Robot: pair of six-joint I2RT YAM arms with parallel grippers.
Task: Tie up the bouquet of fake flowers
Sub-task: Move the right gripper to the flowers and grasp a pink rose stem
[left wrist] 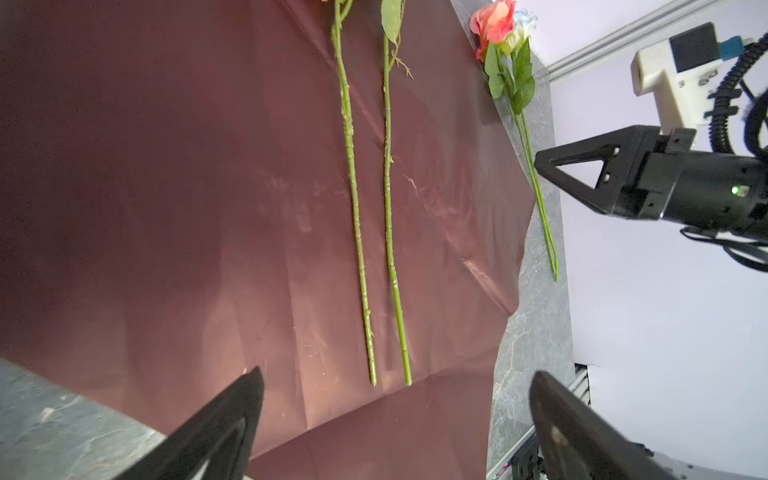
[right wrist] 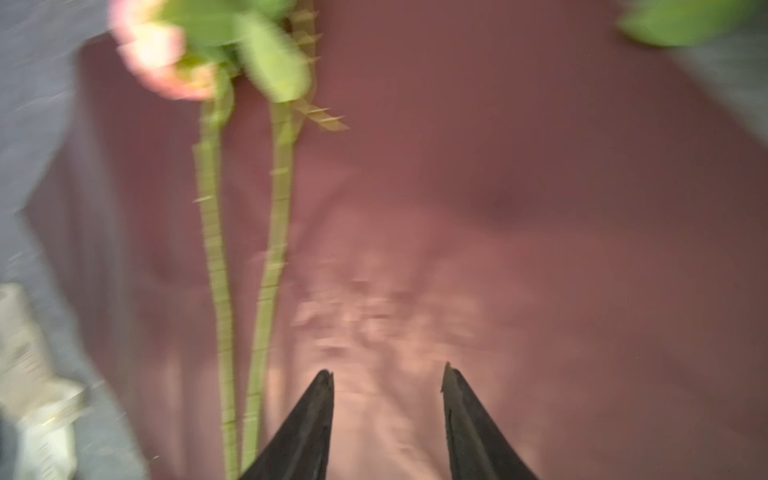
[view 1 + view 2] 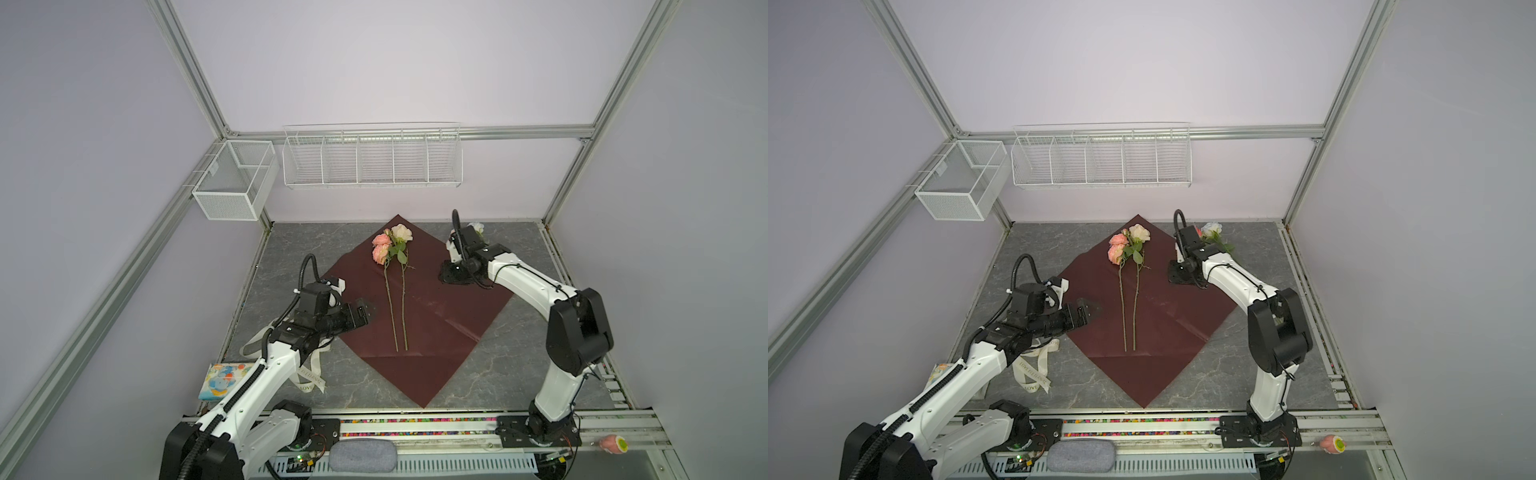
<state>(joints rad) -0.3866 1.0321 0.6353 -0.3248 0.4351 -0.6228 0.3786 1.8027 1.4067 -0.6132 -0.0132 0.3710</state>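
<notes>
1. R gripper (image 2: 386,369): fingers part-spread, nothing between them; tips over the right half of the red wrapping paper (image 3: 449,316).
2. L gripper (image 1: 397,372): fingers spread wide, empty, at paper's left edge.
3. Two laid roses (image 3: 397,299) lie betw. the grippers on paper's midline. Long axis far-to-near, heads far.
4. Loose roses (image 3: 1210,232) on table (image 3: 1246,374), just off paper's right edge, behind R arm; stems at an angle to laid pair.
5. Judgement: bouquet not yet assembled. R arm is nearer the loose roses, so R should fetch them, gripping across the stem.
</notes>
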